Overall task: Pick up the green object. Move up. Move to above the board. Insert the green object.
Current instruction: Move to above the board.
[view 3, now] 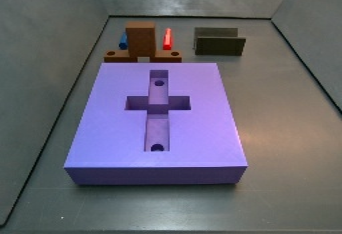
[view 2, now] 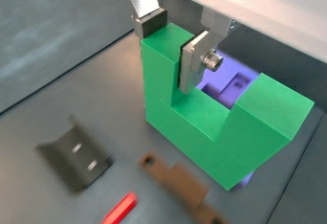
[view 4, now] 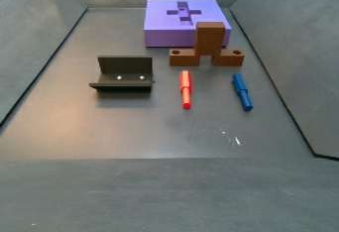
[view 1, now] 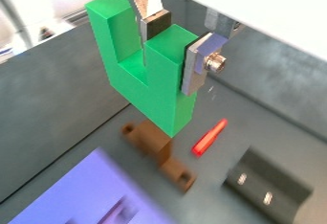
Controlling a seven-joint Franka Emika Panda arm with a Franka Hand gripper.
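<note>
Bright green and matte, the U-shaped solid block with two upright prongs [view 1: 138, 70] is seen in both wrist views, held aloft above the grey floor. One prong [view 2: 179, 79] is pinched between the flat silver plates of the two-finger gripper [view 1: 178, 38], whose jaws are pressed against its two faces. The green block and the gripper are not shown in either side view.

The large flat purple-blue rectangular board [view 3: 114, 118] is laid on the floor, with a cross-shaped recess [view 3: 158, 103] and two small round holes in its top. Beyond one short end of it, a brown block with a flat base [view 4: 209, 42] is stood just beside the board. A thin red bar [view 4: 185, 87] and a thin blue bar [view 4: 241, 90] are laid near the brown block, apart from each other. The dark L-shaped fixture [view 4: 122, 74] is stood on the floor, well apart from the board.
</note>
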